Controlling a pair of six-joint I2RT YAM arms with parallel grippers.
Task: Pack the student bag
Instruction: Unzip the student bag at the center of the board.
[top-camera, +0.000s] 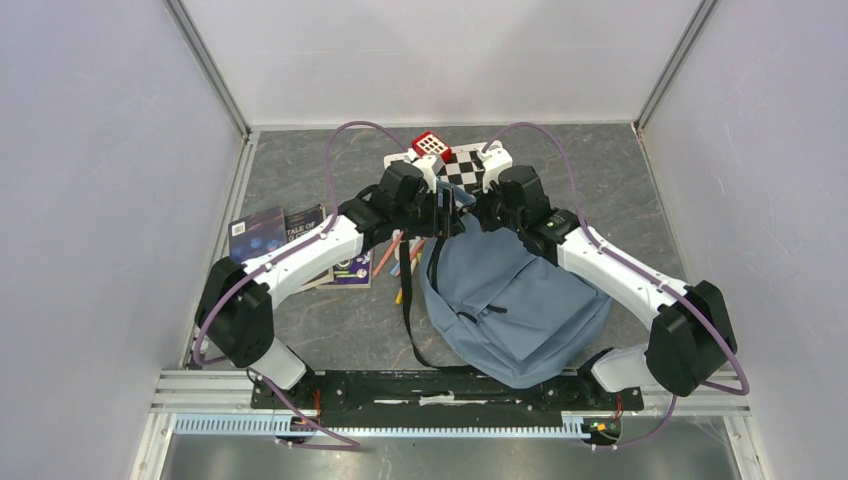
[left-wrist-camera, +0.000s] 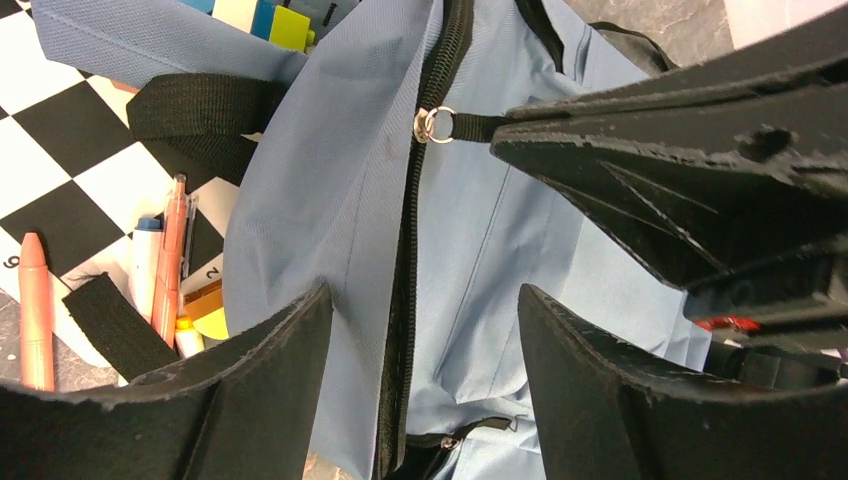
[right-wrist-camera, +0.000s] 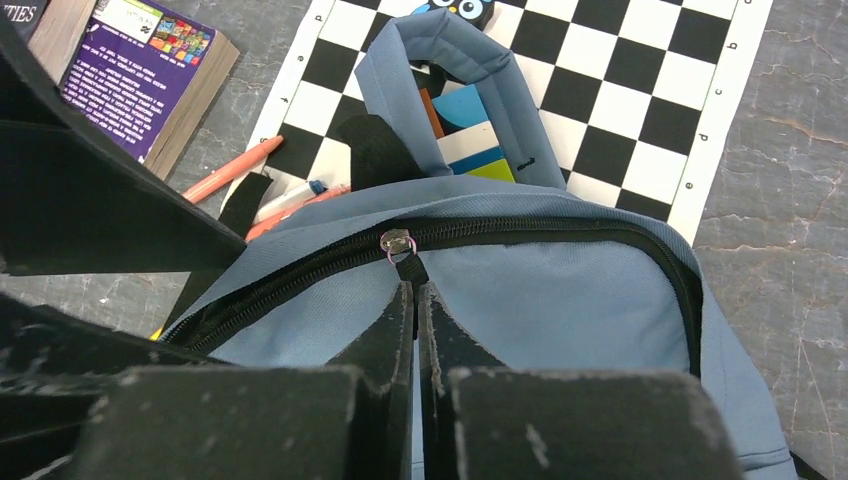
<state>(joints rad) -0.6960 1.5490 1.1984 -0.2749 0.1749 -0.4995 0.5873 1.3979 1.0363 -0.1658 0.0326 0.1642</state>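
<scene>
The student bag (top-camera: 510, 300), a blue-grey backpack, lies in the middle of the table with its top towards the far side. Its main zipper (right-wrist-camera: 300, 270) runs dark across the top. My right gripper (right-wrist-camera: 416, 285) is shut on the black zipper pull (right-wrist-camera: 410, 265), just below the metal slider (right-wrist-camera: 397, 243). My left gripper (left-wrist-camera: 425, 292) is open, one finger on each side of the zipper line (left-wrist-camera: 405, 300) and holding nothing. In the left wrist view the right gripper's fingers (left-wrist-camera: 690, 150) pinch the pull (left-wrist-camera: 475, 127). Both grippers meet at the bag's top (top-camera: 460, 205).
A checkerboard mat (top-camera: 465, 165) lies under the bag's top, with a red-and-white cube (top-camera: 430, 145) at its far edge. Books (top-camera: 275, 230) lie to the left, one purple (right-wrist-camera: 140, 70). Crayons and pens (left-wrist-camera: 33, 300) and coloured blocks (right-wrist-camera: 470, 135) lie beside the bag's handle (right-wrist-camera: 440, 40).
</scene>
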